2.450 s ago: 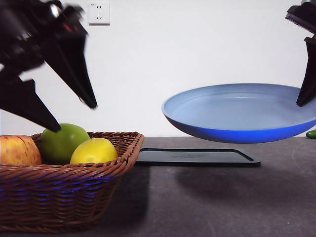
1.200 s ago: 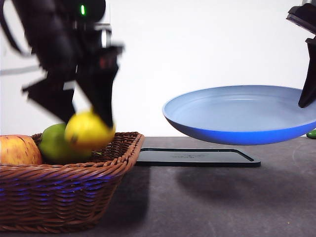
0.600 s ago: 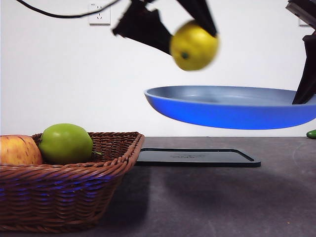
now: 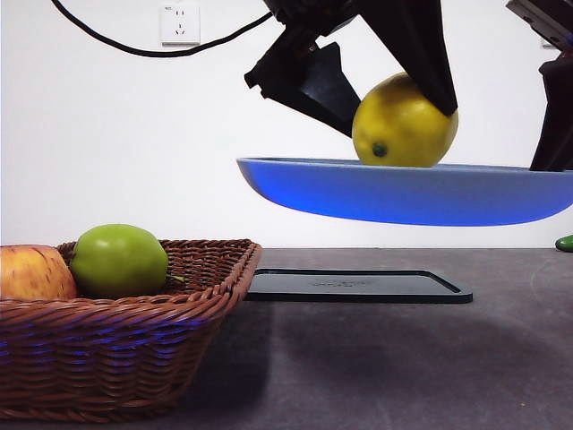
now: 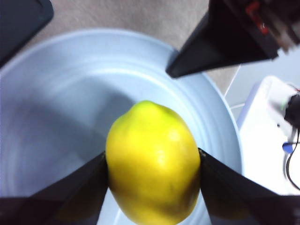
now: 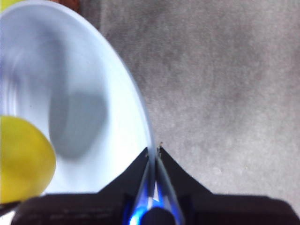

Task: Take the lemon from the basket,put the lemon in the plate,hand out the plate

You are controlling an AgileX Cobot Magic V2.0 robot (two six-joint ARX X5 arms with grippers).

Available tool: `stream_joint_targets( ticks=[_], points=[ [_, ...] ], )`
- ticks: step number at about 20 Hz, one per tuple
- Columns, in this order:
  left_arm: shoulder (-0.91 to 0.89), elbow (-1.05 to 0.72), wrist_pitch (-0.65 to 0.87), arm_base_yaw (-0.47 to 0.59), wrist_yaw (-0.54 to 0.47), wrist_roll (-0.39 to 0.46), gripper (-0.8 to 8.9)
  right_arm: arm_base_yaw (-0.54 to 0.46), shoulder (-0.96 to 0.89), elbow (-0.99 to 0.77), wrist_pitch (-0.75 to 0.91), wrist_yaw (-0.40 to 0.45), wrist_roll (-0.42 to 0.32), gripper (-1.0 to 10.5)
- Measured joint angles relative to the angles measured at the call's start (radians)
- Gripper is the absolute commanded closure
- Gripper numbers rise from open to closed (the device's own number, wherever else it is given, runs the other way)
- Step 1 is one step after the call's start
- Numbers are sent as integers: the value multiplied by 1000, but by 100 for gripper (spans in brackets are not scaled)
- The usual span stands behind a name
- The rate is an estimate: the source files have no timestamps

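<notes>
Since half a second ago the lemon (image 4: 405,122) has come down: it was above the plate (image 4: 376,190), and now its lower part is behind the near rim. The plate itself has moved a little toward the basket side.

Largest of the things is the basket (image 4: 116,345), which stands on the grey table (image 4: 403,367) at the near left of the front view. A green apple (image 4: 119,261) and a red-yellow apple (image 4: 34,273) lie in it side by side. Behind the basket, flat on the table, is a black tray (image 4: 358,285).

Next is the plate, light blue, which hangs in the air above the tray, almost level. The right gripper (image 6: 153,154) has its two jaws pressed together on the plate's rim, one jaw on each face, as the right wrist view shows; in the front view it is the dark arm at the right edge.

The left gripper (image 5: 153,164) comes in from above and has the lemon between its jaws, one jaw pressed on each side of the fruit. In the left wrist view the lemon is over the middle of the plate; whether it touches the plate's floor I cannot tell.

Smallest is a white wall socket (image 4: 179,23) high on the wall.
</notes>
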Motion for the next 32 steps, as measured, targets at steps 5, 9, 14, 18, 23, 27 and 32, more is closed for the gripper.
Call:
stream_joint_targets(
  ticks=[5,9,14,18,23,27,32],
  points=[
    [0,0,-26,-1,0,6,498,0,0,0,-12,-48,16,944],
    [0,0,-32,-1,0,6,465,0,0,0,-12,-71,20,944],
    [0,0,-43,-1,0,6,446,0,0,0,-12,-69,26,944],
    [-10,27,-80,11,0,6,451,0,0,0,-12,1,37,944],
    [-109,146,-224,35,-33,17,451,-13,30,53,3,106,48,944],
    [-175,195,-382,42,-50,25,451,-47,204,196,18,108,39,944],
    [-312,210,-455,42,-49,25,451,-87,517,444,20,108,13,944]
  ],
)
